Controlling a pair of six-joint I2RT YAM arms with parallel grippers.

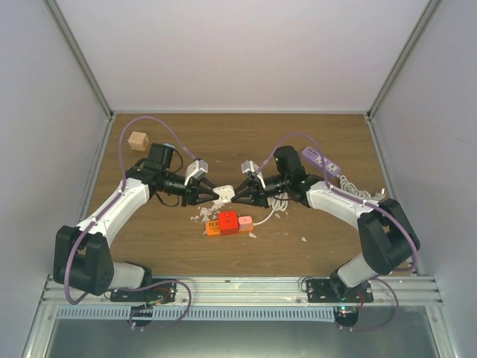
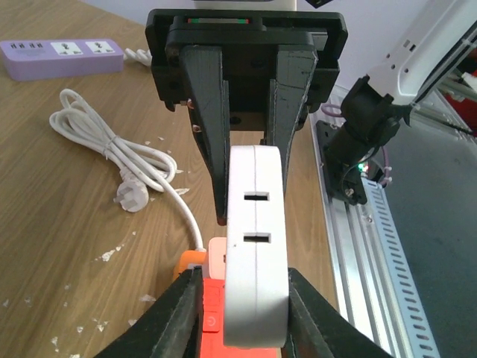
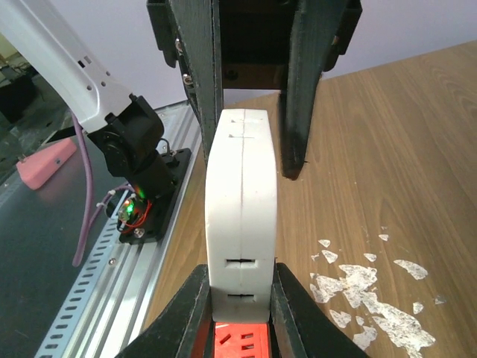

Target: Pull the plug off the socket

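Observation:
The white plug [image 1: 226, 193] hangs in the air between both grippers, apart from the socket. My right gripper [image 1: 233, 194] is shut on it; in the right wrist view both fingers press the plug [image 3: 241, 201] around the gripper midpoint [image 3: 240, 270]. My left gripper [image 1: 220, 193] stands open around the plug's other end. In the left wrist view the plug [image 2: 255, 246] touches one finger of the left gripper [image 2: 242, 282], with a gap to the other. The orange socket [image 1: 229, 223] with a red block on its middle lies on the table below, seen under the plug [image 2: 207, 313] [image 3: 240, 341].
A purple power strip [image 1: 320, 160] [image 2: 63, 56] lies at the back right, with a coiled white cable [image 1: 279, 203] [image 2: 112, 149] nearby. A tan cube [image 1: 139, 141] sits at the back left. White flakes [image 1: 203, 215] [image 3: 365, 291] litter the wood. A metal rail [image 1: 238, 287] runs along the near edge.

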